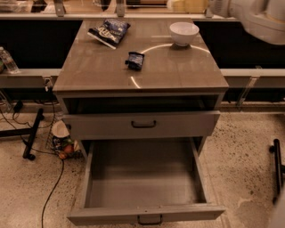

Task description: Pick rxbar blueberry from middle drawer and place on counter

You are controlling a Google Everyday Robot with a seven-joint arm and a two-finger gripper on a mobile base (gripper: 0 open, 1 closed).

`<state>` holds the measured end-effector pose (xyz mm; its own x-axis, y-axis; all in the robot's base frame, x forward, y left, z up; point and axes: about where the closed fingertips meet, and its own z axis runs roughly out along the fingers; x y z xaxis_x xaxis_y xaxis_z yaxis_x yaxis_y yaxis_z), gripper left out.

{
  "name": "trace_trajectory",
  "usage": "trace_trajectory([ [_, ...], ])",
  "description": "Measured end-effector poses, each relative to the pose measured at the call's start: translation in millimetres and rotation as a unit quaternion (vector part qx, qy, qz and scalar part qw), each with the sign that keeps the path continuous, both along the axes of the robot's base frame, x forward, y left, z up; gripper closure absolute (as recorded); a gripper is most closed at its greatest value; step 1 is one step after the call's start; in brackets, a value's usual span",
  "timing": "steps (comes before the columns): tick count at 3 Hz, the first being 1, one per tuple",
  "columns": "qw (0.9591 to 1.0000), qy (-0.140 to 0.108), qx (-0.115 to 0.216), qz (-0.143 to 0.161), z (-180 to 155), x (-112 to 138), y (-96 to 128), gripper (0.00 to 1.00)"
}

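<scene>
The rxbar blueberry (135, 60), a small dark navy wrapper with pale print, lies flat on the counter (102, 71) near its middle, just left of the white circle line. The middle drawer (142, 178) is pulled far out at the bottom of the view, and its grey inside holds nothing. Its dark handle (149, 219) shows at the front edge. My gripper (189, 5) is at the top edge of the view, above and behind the counter's far right part. It is well apart from the bar and holds nothing I can see.
A crinkled blue-and-white snack bag (109, 30) lies at the counter's far left. A white bowl (184, 32) stands at the far right on the circle line. A shallower drawer front (143, 124) sits slightly open above the middle drawer. Cables and a stand are on the floor at left.
</scene>
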<state>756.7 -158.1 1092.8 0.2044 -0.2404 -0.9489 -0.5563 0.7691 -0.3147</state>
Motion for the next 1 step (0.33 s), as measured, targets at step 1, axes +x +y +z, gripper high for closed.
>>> trace_trajectory([
  [1,0.9966,-0.067,0.022,-0.043,63.7,-29.4,-45.8,0.0],
])
